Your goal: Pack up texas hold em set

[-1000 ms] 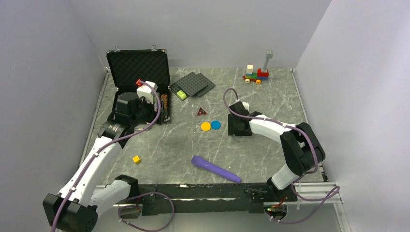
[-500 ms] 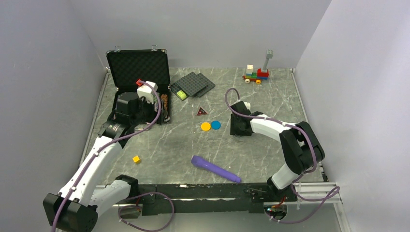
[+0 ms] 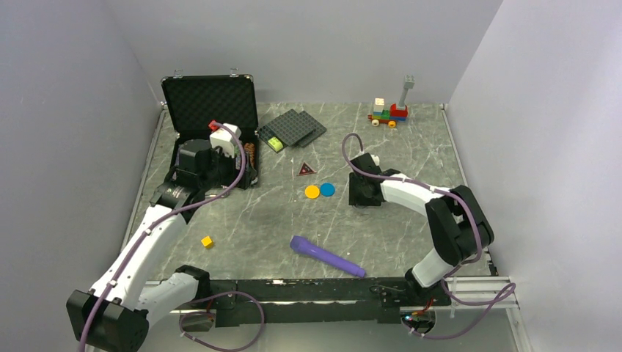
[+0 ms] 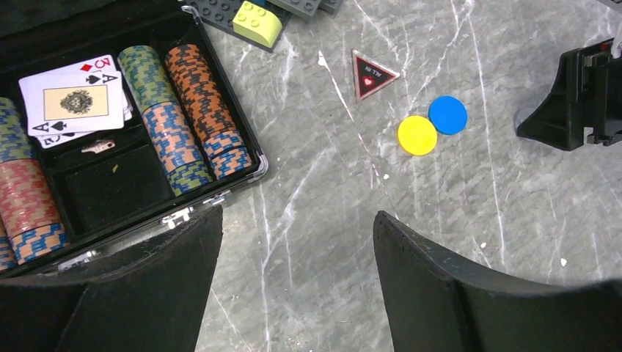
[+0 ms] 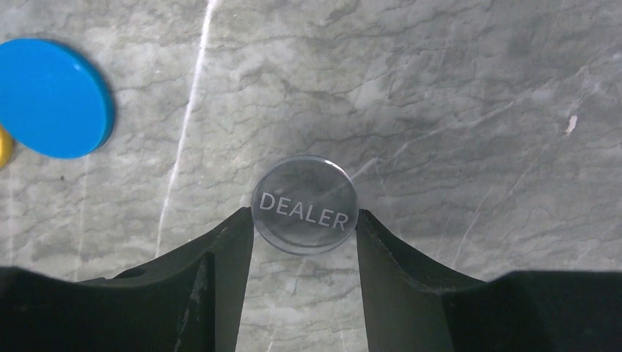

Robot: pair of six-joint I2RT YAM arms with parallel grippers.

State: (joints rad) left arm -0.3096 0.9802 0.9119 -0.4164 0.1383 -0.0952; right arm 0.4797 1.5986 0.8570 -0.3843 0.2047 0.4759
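Case (image 3: 209, 103) just beside grey studded plates (image 3: 295, 127)

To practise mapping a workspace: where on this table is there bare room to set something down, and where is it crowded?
Bare marble lies between the yellow cube and purple cylinder, and between the building plates and toy train. Crowded: the case, triangle, yellow disc, blue disc and the right gripper holding the dealer button.

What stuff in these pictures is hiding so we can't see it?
Top view: left arm hides most of the case's tray; right gripper covers the dealer button.
Left wrist view: case's left end cut off; triangle's writing too small.
Right wrist view: yellow disc cut by left edge.
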